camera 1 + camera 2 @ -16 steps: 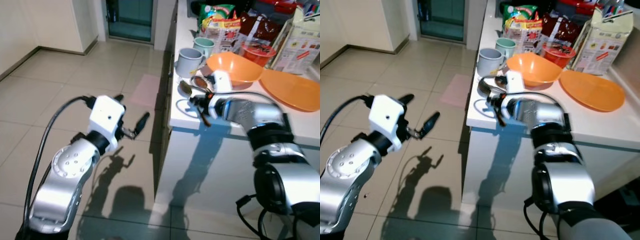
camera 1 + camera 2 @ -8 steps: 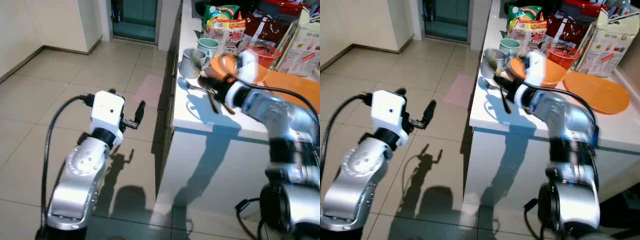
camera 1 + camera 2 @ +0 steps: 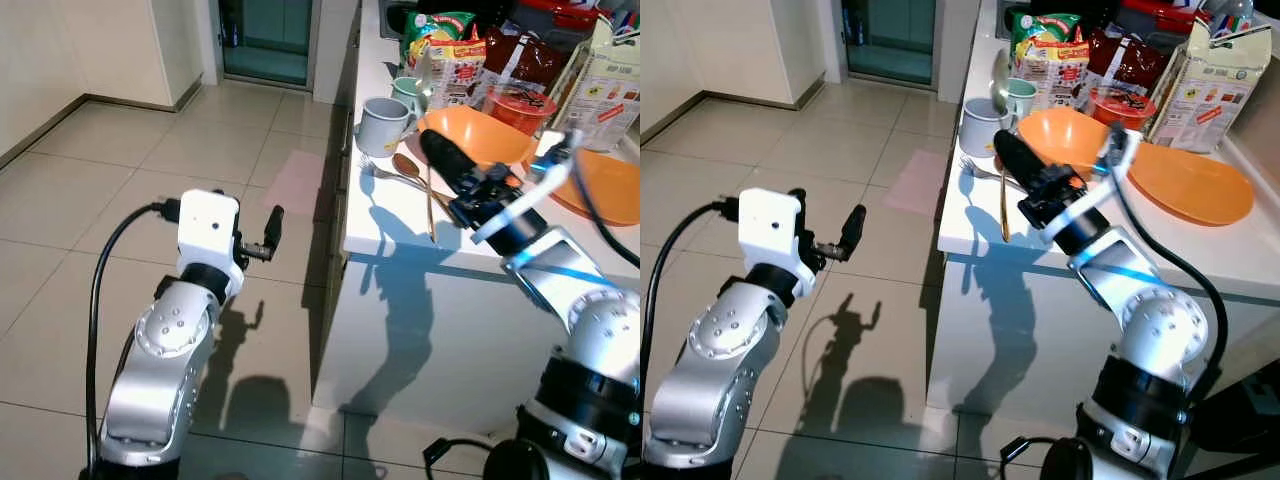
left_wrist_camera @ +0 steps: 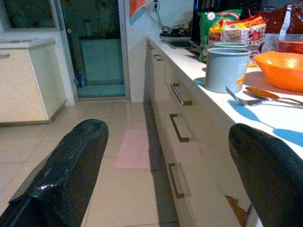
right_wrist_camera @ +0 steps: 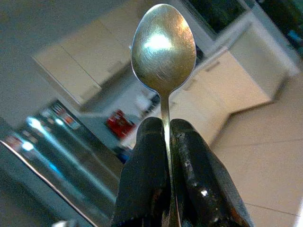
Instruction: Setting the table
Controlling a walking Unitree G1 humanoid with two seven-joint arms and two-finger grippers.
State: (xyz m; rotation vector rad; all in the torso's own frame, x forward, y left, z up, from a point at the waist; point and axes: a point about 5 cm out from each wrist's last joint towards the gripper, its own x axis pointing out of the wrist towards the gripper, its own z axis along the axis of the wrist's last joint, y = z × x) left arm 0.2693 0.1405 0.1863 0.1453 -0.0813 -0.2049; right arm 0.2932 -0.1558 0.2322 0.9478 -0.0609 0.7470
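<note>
The right gripper point(image 5: 166, 142) is closed on a metal spoon point(image 5: 163, 47) and holds it up above the white counter point(image 3: 400, 225). The left gripper point(image 4: 165, 175) hangs open over the floor, beside the counter. I think the spoon is now being carried, so next it needs a free place to go down; a fork point(image 3: 385, 172) and a wooden spoon point(image 3: 410, 166) lie near the orange bowl point(image 3: 480, 135).
</note>
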